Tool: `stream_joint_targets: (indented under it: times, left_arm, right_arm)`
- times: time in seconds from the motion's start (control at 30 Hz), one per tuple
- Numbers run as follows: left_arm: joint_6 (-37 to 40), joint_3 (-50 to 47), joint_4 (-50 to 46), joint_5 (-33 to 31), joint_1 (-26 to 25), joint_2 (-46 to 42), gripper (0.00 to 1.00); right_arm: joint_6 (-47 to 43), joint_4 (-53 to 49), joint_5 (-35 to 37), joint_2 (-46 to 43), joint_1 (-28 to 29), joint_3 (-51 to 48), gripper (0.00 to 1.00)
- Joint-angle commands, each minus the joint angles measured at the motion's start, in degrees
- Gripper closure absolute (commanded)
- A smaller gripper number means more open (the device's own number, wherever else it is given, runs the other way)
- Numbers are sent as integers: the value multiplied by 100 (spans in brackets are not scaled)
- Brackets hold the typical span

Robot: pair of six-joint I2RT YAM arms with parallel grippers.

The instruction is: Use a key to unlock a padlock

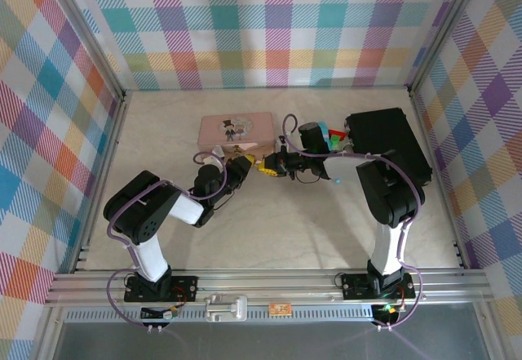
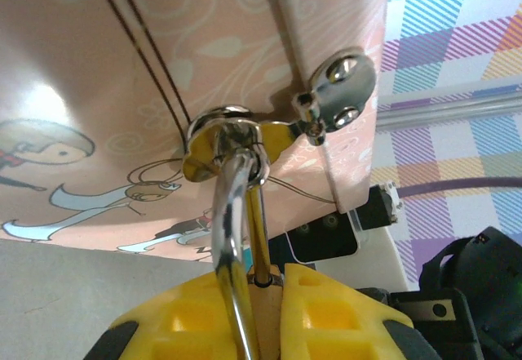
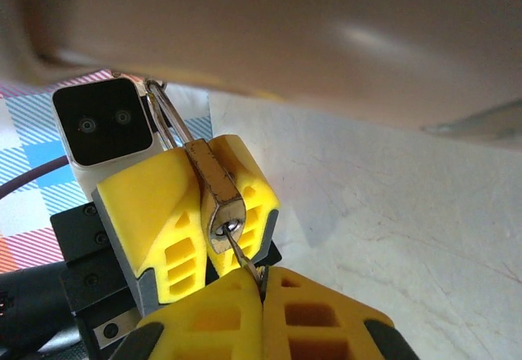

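No legible text anywhere

Bottom of the frame: the left gripper (image 2: 267,282) has its yellow fingers (image 2: 326,303) pinched together on the padlock (image 2: 263,307), just a tan sliver showing between them. Its silver shackle (image 2: 231,237) runs up to mid-frame and hooks through a shiny ring (image 2: 220,131) on the pink tin (image 2: 98,66), which takes up the whole upper left. There's a silver clasp (image 2: 342,86) at the tin's upper-right edge and a plaid wall (image 2: 457,42) on the right.

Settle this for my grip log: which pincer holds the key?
The right pincer pinches the thin key, its tip at the brass padlock's keyhole; the left pincer clamps that padlock instead.
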Motion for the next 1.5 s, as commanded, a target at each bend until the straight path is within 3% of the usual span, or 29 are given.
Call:
stream_joint_targets:
  times: [0.0, 0.27, 0.37, 0.53, 0.73, 0.9, 1.1, 1.3, 1.4, 1.47]
  left_arm:
    - [341, 157, 680, 1643, -335, -215, 100]
    - [411, 277, 680, 2133, -323, -189, 100]
    - [393, 300, 687, 2314, -273, -189, 100]
    - [415, 232, 671, 2569, -244, -183, 100]
    - [421, 264, 680, 2558, -305, -43, 100]
    - [525, 253, 680, 2456, -295, 119, 100]
    - [499, 251, 682, 2100, -288, 235, 100]
    - [561, 194, 684, 2071, -288, 130, 100]
    - [862, 236, 716, 2315, -232, 144, 100]
    - [1089, 251, 769, 2455, -184, 165, 100]
  right_arm:
    - [-16, 78, 577, 143, -141, 411, 100]
    - [-337, 177, 675, 289, -182, 480, 100]
    - [-702, -220, 853, 276, -225, 586, 100]
    - [-596, -70, 926, 236, -288, 561, 100]
    - [398, 803, 1228, 337, -79, 356, 100]
    - [1739, 1956, 1377, 353, -31, 11, 100]
    - [1890, 1597, 1770, -114, 506, 147, 100]
    - [2043, 1766, 2001, 72, 394, -72, 100]
    - [2928, 2655, 1856, 274, 346, -273, 100]
    - [4358, 3925, 1505, 522, 308, -391, 100]
